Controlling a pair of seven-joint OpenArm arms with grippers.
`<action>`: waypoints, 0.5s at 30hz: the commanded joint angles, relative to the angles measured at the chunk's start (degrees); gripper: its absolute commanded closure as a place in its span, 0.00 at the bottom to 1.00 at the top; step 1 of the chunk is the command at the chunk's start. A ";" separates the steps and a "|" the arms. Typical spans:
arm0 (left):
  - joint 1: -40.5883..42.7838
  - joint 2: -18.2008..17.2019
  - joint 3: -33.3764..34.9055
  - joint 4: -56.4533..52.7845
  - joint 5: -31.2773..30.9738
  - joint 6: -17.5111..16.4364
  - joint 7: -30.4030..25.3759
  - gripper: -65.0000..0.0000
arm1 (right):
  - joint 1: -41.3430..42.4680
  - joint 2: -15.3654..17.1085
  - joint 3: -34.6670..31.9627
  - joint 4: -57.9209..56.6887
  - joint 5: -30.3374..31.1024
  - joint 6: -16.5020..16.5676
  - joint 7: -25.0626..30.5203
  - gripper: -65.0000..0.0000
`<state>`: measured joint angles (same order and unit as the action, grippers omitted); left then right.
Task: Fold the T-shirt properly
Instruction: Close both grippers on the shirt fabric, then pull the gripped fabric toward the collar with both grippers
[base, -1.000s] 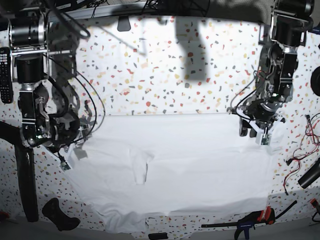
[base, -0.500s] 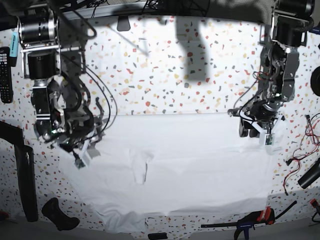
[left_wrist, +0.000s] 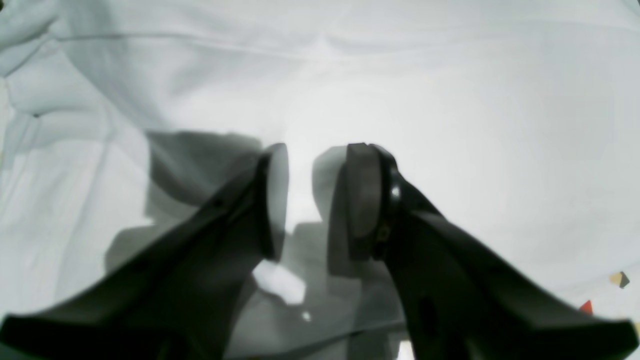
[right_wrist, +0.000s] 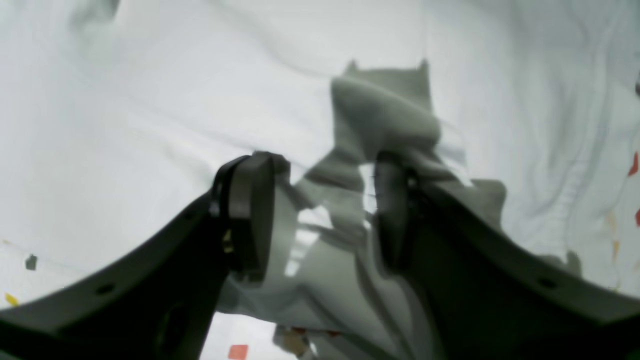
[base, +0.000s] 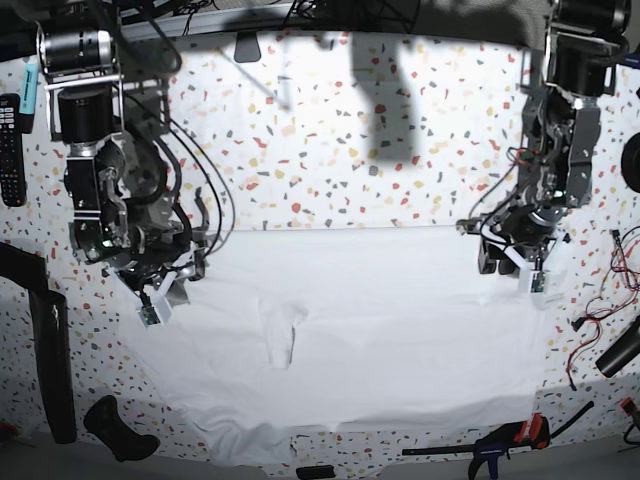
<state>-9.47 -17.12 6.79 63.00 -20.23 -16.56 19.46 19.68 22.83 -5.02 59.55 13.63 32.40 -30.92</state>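
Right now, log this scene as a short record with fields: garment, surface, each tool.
garment: white T-shirt, spread flat, a small crease left of centre in the base view
surface: speckled table
left tool: open, nothing between its pads, low over the T-shirt near its far edge
right tool: open, empty, over the T-shirt's other end
fold: not yet started

Both wrist views soft-focus up close: right gripper (right_wrist: 320, 210) fingers (right_wrist: 250, 210) blurred, arms cropped by the bottom edge. Same for left gripper (left_wrist: 315, 200). Shirt (base: 350, 330) fills most of the left wrist view, so only a bit of outline from there. Cloth under each finger sits in shadow; can't tell touching or apart. Base view: fingertips too small to read any gap. Shirt's near hem is in view near the bottom.
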 joint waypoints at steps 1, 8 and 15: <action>0.04 -0.24 0.11 0.00 0.20 -0.20 3.43 0.70 | 0.74 0.66 0.13 1.03 0.07 0.22 -1.14 0.51; 2.69 -0.22 -0.07 3.82 1.16 2.45 4.09 0.70 | -0.35 0.68 0.15 1.95 0.09 0.28 -2.03 0.51; 8.96 -0.22 -0.07 13.35 5.77 3.91 4.35 0.70 | -6.91 0.70 0.15 10.51 0.04 0.39 -1.70 0.51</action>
<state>-0.16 -17.12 6.74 75.96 -14.52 -12.16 22.09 11.99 22.87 -4.95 69.49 13.41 32.23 -31.94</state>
